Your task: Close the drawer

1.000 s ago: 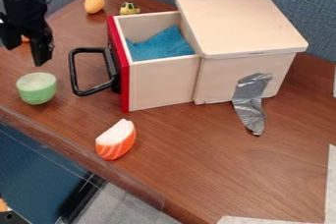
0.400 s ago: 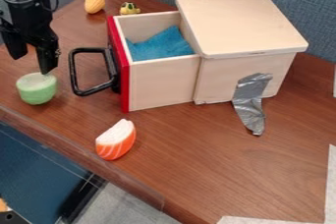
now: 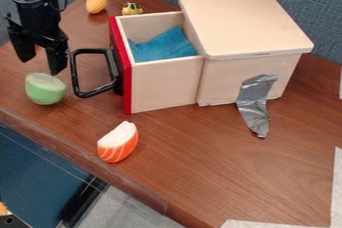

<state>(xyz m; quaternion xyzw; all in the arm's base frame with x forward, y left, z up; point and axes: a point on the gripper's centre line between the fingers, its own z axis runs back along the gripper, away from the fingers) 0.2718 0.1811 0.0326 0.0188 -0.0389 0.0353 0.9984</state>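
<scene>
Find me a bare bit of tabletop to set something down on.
The widest bare patch of tabletop lies between the orange-and-white toy wedge, the silver tape and the pale strip at the view's right edge. It's crowded around the drawer's black handle, with the pincer and green toy close by.

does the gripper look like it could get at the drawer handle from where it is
Probably yes: the gripper hangs open just outside the black handle, with nothing visible between them. The green piece sits close by, so might get nudged.

No legible text or labels.
</scene>
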